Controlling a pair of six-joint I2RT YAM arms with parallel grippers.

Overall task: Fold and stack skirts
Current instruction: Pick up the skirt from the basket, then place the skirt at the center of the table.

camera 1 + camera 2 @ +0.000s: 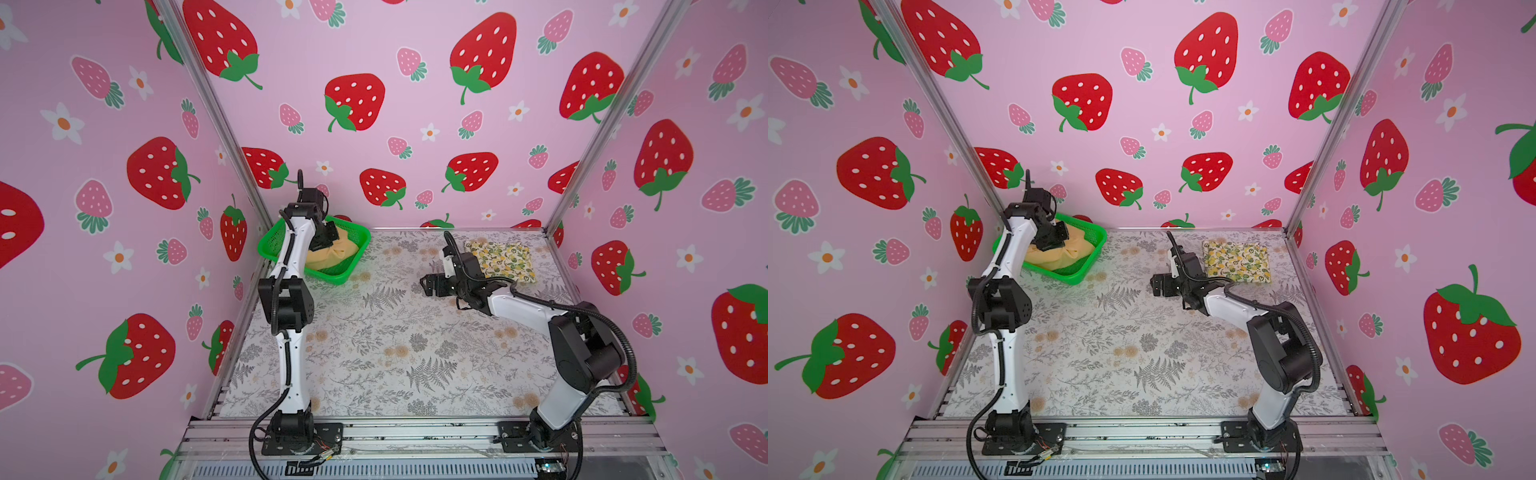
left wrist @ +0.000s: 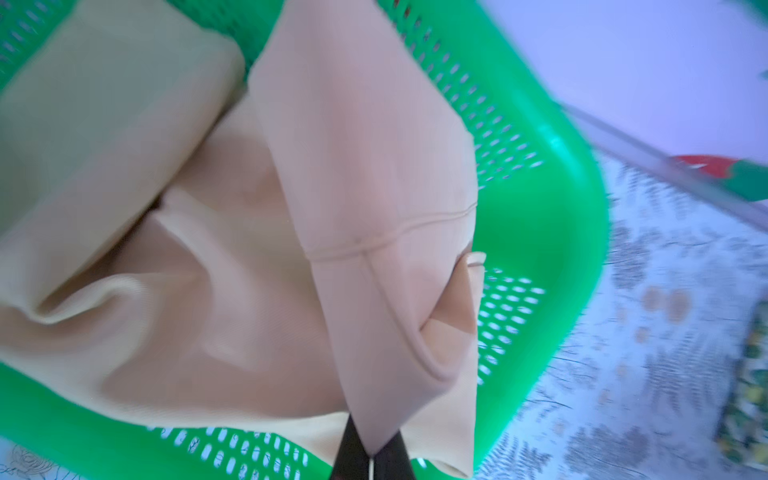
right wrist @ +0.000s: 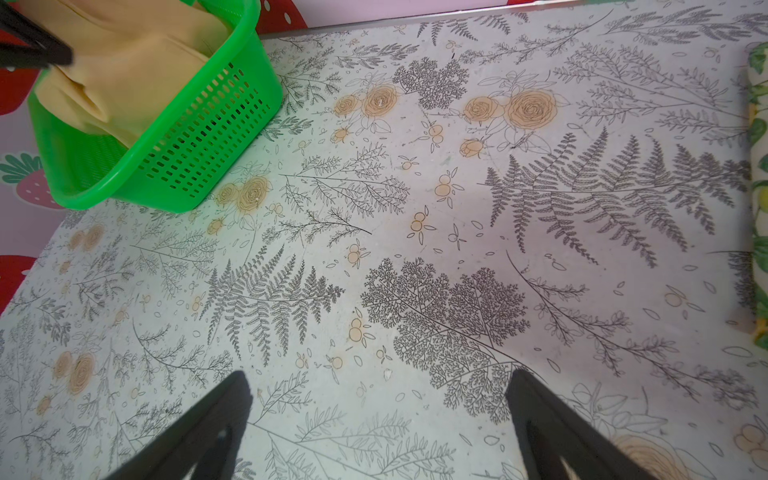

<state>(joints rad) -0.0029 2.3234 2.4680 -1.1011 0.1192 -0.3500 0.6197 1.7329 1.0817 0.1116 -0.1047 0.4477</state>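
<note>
At the far left corner of the bench (image 1: 395, 353), the green mesh basket (image 1: 332, 273) is sitting with the mustard-tan skirt (image 1: 332, 255) bunched inside it. The left gripper (image 2: 370, 455) is reaching down into the basket and is clamping a seamed fold of that skirt between closed jaws. In the left wrist view the cloth is rising from the fingertips in a peaked ridge, while the remainder is lying crumpled on the basket floor. The lemon-print skirt (image 1: 505, 262) is lying folded into a flat rectangle near the far right corner of the bench, well apart from the basket. The right gripper (image 3: 380, 374) is hovering over the bare middle of the bench with its jaws standing wide apart and gripping nothing. The lemon-print skirt is lying to its right, close to the wrist but clear of the fingers.
</note>
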